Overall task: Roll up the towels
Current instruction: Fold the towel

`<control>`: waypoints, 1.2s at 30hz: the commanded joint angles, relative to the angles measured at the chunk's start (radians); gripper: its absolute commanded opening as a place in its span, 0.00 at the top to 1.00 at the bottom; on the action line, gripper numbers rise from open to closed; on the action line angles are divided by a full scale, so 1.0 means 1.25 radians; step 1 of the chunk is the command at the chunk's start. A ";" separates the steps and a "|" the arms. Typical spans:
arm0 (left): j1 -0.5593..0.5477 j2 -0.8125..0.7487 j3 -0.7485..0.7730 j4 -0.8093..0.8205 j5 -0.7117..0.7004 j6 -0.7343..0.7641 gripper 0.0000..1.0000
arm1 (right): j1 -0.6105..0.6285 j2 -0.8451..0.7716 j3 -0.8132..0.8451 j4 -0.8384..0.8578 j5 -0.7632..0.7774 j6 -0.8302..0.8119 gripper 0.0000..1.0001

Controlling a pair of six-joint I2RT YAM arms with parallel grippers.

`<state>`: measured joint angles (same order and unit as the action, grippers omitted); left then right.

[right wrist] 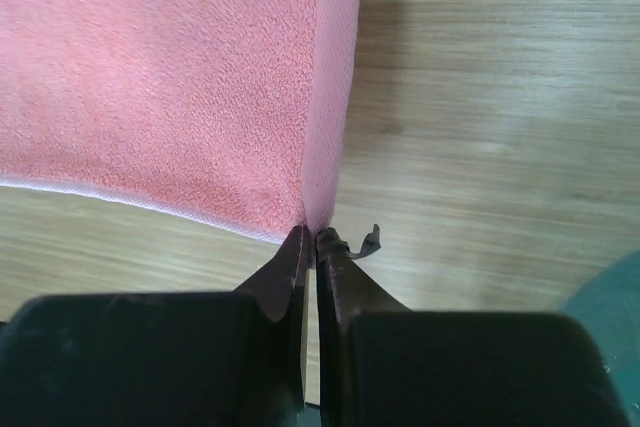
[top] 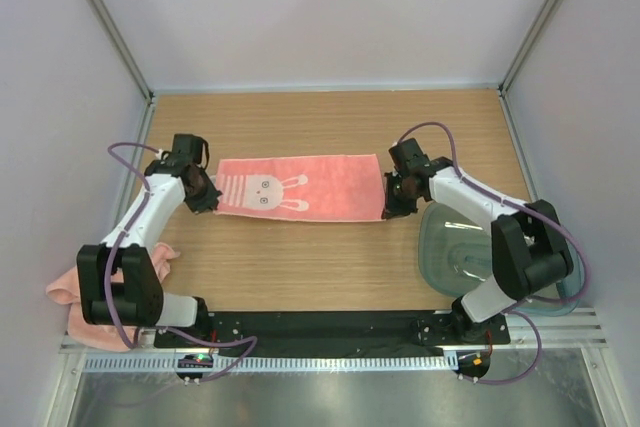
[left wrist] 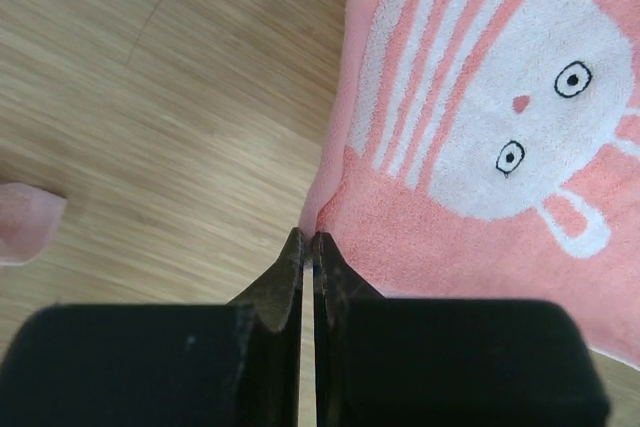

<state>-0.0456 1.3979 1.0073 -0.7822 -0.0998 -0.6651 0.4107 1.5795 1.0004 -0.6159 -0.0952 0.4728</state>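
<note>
Towel (top: pixel 335 202) flat mid-table; left gripper (left wrist: pixel 307 239) pinched shut on its near-left corner, right gripper (right wrist: pixel 314 233) likewise on its near-right corner.

Mid table (top: pixel 300 267): flat towel (top: pixel 300 188); second towel (top: pixel 62 292) near left; tub (top: pixel 450 247) near right

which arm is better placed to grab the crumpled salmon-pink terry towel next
Left. The crumpled salmon-pink terry towel lies by the left arm's base; the right gripper is across the table beside the translucent grey-green plastic tub. The left gripper must first release the corner of the spread bunny-patterned towel.
</note>
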 commanded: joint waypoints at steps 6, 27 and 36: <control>-0.002 -0.089 -0.024 -0.065 -0.013 0.050 1.00 | 0.004 -0.111 0.003 -0.057 0.007 0.008 0.99; 0.000 0.033 0.138 -0.110 -0.017 0.068 1.00 | -0.005 0.084 0.321 -0.161 0.034 -0.049 0.99; 0.003 0.206 0.285 -0.144 -0.042 0.073 1.00 | -0.030 0.238 0.441 -0.170 0.027 -0.062 0.99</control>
<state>-0.0452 1.6184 1.2945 -0.9371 -0.1268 -0.5926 0.3870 1.8454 1.4807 -0.8177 -0.0616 0.4179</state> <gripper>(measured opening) 0.011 0.084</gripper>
